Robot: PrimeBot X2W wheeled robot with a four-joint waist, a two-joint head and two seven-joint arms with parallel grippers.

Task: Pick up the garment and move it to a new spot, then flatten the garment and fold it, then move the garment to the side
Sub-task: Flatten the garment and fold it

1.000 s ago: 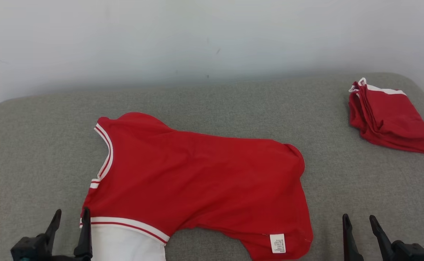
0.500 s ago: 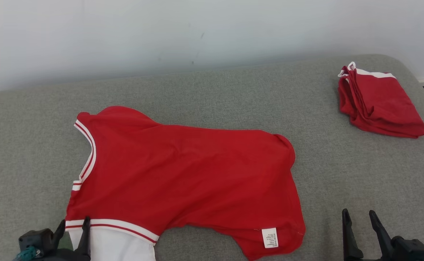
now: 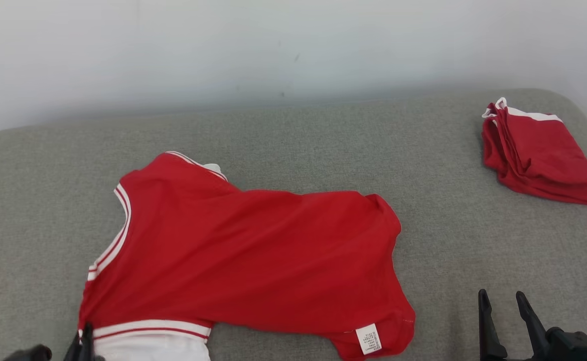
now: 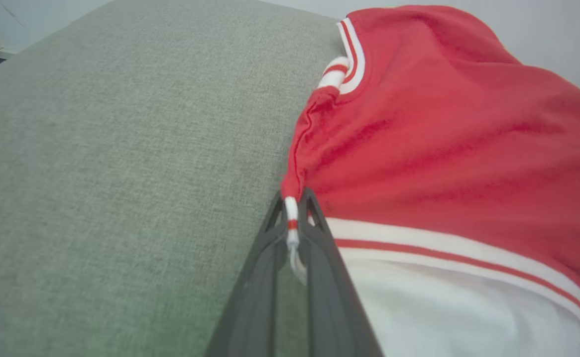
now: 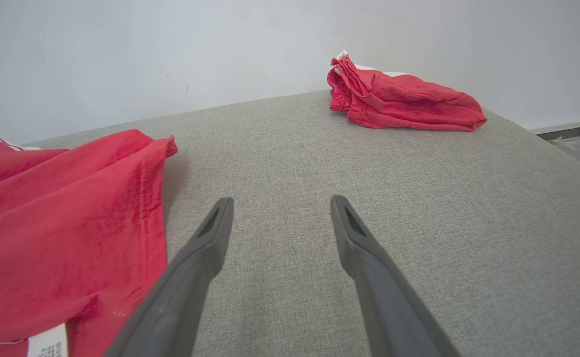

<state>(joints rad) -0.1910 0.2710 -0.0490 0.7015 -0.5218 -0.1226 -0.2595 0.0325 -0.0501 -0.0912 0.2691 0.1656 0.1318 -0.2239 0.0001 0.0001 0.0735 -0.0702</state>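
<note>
The garment (image 3: 243, 255) is a red jersey with white and red striped trim and a white panel, spread across the grey cushion; a white label sits at its near right corner. My left gripper (image 3: 84, 335) is at the lower left of the head view. In the left wrist view my left gripper (image 4: 294, 198) is shut on the striped trim at the garment's (image 4: 443, 144) near left edge, and the cloth rises a little there. My right gripper (image 3: 501, 301) stands open above bare cushion, right of the garment's hem (image 5: 72, 228); in its own view the right gripper (image 5: 280, 206) holds nothing.
A second red garment (image 3: 539, 153), folded in a pile, lies at the far right of the grey cushion (image 3: 293, 135); it also appears as a folded pile (image 5: 399, 96) in the right wrist view. A pale wall runs behind the cushion. The cushion's rounded edge falls off at the right.
My left gripper has shut on the garment's striped edge and drawn it toward the near left; the garment's far shoulder now shows its striped trim. The camera has shifted. The right gripper stays open.
</note>
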